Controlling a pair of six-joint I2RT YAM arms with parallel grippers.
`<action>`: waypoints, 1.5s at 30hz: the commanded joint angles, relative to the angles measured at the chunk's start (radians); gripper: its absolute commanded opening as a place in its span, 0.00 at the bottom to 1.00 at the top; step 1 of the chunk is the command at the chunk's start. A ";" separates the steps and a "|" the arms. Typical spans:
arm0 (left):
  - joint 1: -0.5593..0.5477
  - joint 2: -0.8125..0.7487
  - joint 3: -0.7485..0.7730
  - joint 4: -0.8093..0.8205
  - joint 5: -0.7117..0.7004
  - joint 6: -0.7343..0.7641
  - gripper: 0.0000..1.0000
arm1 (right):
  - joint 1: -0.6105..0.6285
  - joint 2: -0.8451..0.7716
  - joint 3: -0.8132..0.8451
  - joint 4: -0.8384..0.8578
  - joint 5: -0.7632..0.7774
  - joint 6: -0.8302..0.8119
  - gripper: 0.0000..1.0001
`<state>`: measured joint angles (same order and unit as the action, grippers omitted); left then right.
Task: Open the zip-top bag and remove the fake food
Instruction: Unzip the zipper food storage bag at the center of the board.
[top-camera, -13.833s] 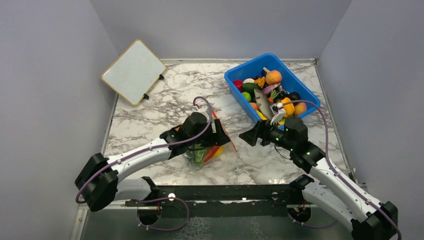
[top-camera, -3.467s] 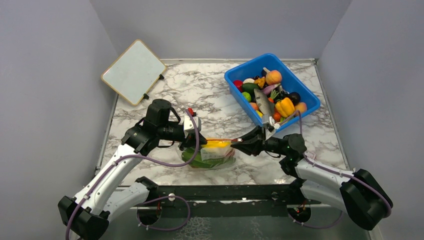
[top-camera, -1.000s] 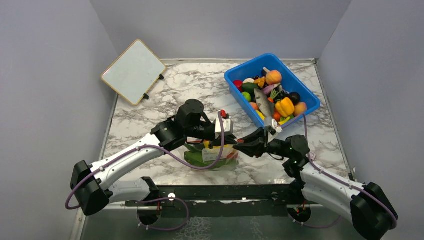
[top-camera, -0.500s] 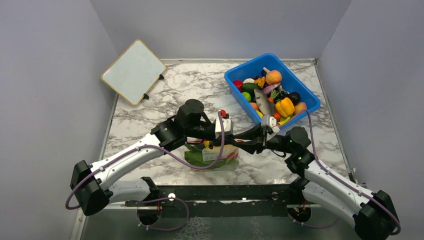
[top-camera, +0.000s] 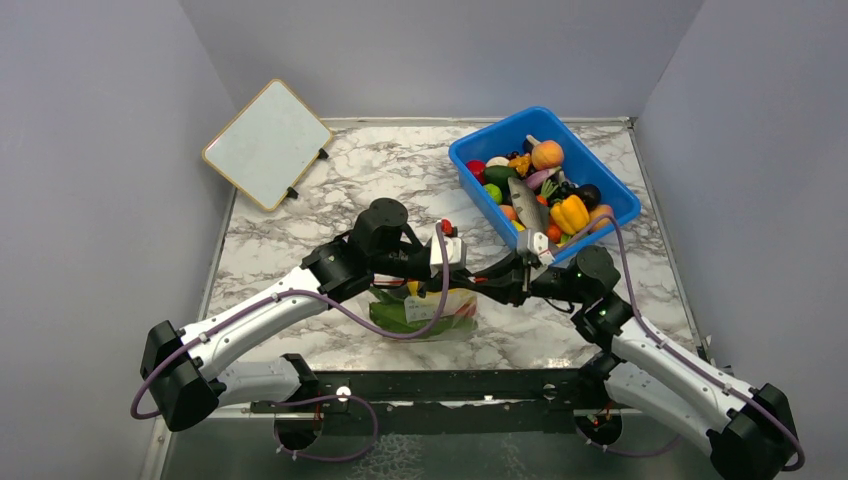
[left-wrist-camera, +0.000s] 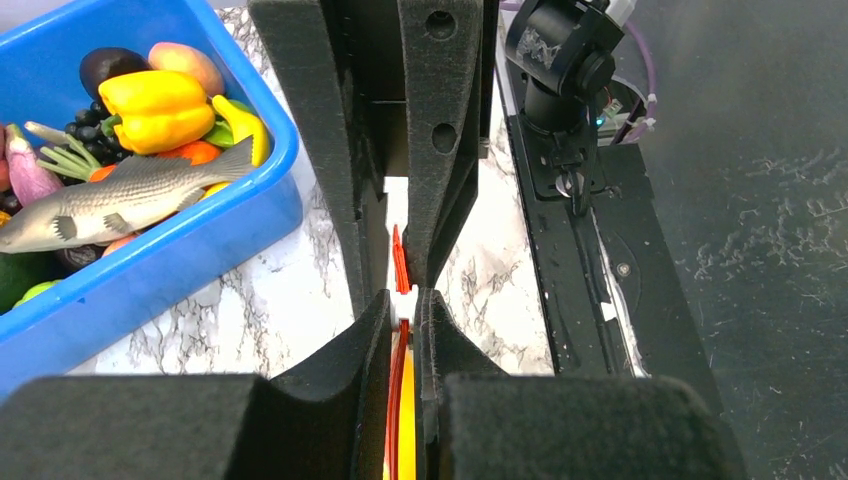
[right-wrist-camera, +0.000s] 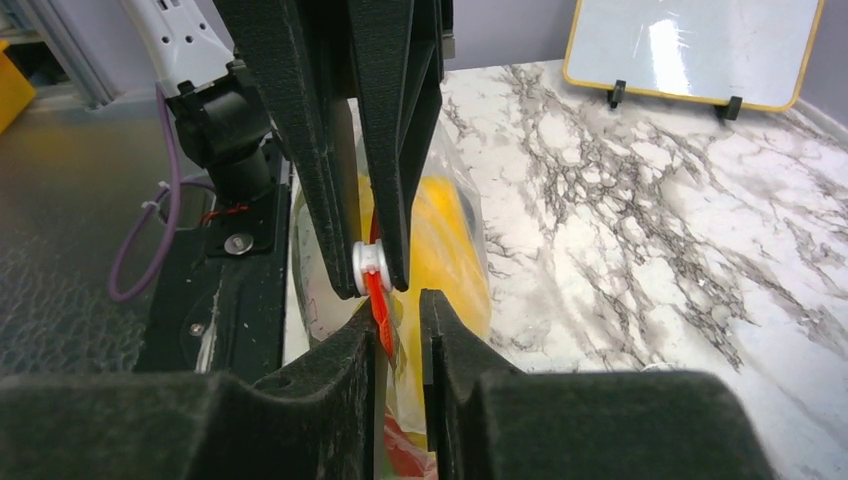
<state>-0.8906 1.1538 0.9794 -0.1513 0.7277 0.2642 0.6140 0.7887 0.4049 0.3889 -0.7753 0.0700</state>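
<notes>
Fingers, left gripper (left-wrist-camera: 402, 312) and right gripper (right-wrist-camera: 398, 312): left clenched on zip strip (left-wrist-camera: 399, 265), right closing on it, facing, probably to pull the mouth apart. Location of zip-top bag (top-camera: 432, 318): centre of overhead frame, fake food (right-wrist-camera: 445, 235) inside.

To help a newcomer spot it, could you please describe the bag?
On the marble table, near the front, the left gripper pinches one thing and the right gripper is closing on it. That bag is clear, red-zipped, holding yellow and green toys; the bin is blue.
</notes>
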 joint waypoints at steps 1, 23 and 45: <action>-0.002 0.001 0.013 -0.027 -0.005 0.002 0.00 | 0.001 -0.024 0.037 -0.055 -0.001 -0.041 0.13; -0.002 -0.112 -0.063 -0.189 -0.186 0.088 0.00 | 0.001 -0.138 -0.016 -0.115 0.209 -0.050 0.01; -0.002 -0.185 -0.086 -0.246 -0.240 0.136 0.00 | 0.001 -0.122 0.045 -0.175 0.099 -0.068 0.33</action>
<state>-0.8925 0.9520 0.8711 -0.3573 0.4858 0.3813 0.6163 0.6739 0.3901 0.2325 -0.6292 0.0326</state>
